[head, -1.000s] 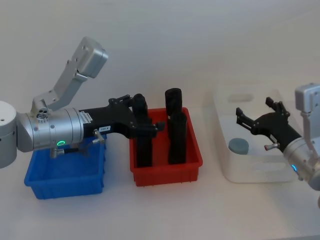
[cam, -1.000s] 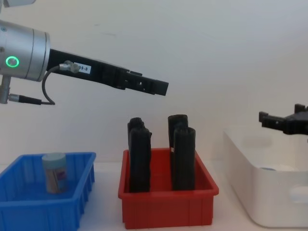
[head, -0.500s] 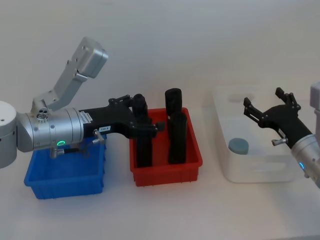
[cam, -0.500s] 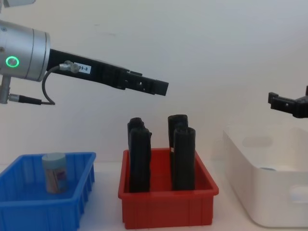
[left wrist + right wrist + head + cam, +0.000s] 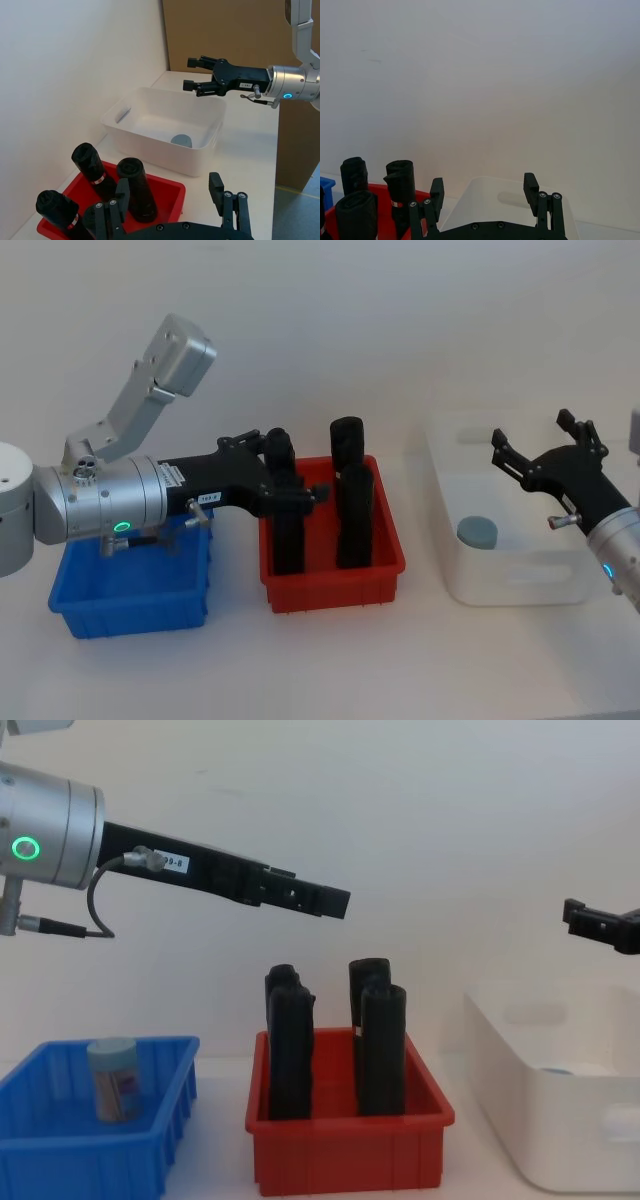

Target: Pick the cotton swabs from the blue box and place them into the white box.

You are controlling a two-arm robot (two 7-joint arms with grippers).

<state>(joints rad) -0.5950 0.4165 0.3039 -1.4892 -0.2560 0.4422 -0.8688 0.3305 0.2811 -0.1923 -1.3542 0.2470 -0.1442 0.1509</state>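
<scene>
Right claw point(image 5: 532, 430), spread wide, hangs over the white box point(image 5: 510, 582) at 3 o'clock, one swab jar point(image 5: 477, 531) inside. Left claw point(image 5: 169, 190), open, hovers above the red bin point(image 5: 330, 590). The second jar point(image 5: 113, 1078), in the blue box point(image 5: 100, 1160) at 9 o'clock, wants a square, below-lid grip.

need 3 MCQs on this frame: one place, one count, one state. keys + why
1. Where is the right hand?
A. inside the blue box
B. above the white box
C. touching the tabletop

2. How many tall black rolls stand in the red bin?
A. two
B. four
C. six

3. The right hand is:
A. shut on a cotton swab jar
B. shut on a black roll
C. open and empty

Key:
1 B: head and chest views show it hanging over the white box, clear of its rim.
2 B: the chest view shows four upright rolls.
3 C: its fingers are spread with nothing between them; one cotton swab jar sits in the white box.
</scene>
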